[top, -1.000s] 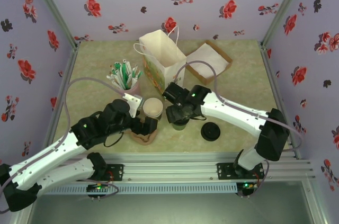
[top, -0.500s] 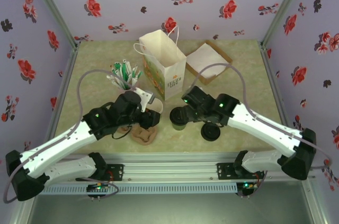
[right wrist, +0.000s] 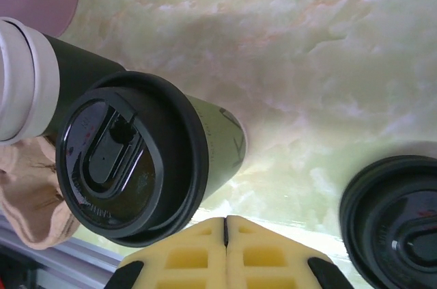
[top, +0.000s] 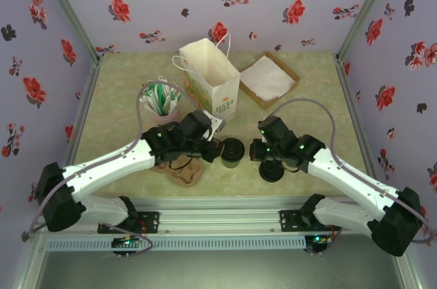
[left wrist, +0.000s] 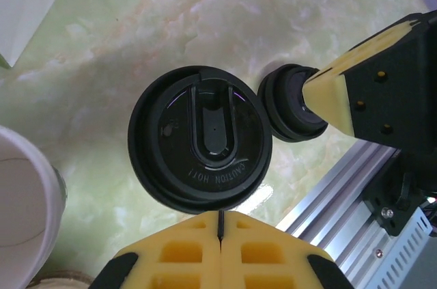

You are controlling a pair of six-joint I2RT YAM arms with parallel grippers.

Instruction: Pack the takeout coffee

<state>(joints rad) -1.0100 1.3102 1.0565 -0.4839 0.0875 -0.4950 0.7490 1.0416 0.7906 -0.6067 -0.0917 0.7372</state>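
Two sets of jaws, both pressed shut with nothing between them. The takeout coffee point(top: 232, 151) stands upright on the desk point(top: 321, 111), lid on. The left jaws are close on its left and the right jaws a little off its right. Whether the left fingertips point(left wrist: 171, 251) touch the lid rim, cannot tell.

Risks from here:
- Shut jaws can't take the coffee. If either arm pushes in without opening first, the tips shove the wall or lid and the coffee slides or tips. It is tall with a narrow base, so I'd judge it easy to topple.
- Both arms crowd the coffee from opposite sides. If both go for it at once, the fingers may clash over the lid.
- The open cup point(left wrist: 20, 200) sits just left of the coffee, right by the left jaws. Opening or swinging there could knock it onto the pulp carrier point(top: 184, 174), which lies left of the coffee and nearer the arm bases.
- The spare black lid point(top: 272, 170) lies just right of the coffee on the near side. The right jaws could drag it.
- A pinch on the lid alone may pop it off, since I can't confirm it is fully seated. A grip on the wall looks safer.
- The paper bag point(top: 212, 84) stands beyond the coffee. It looks light with loose handles, so a low or off-centre entry could catch the rim and push it over.
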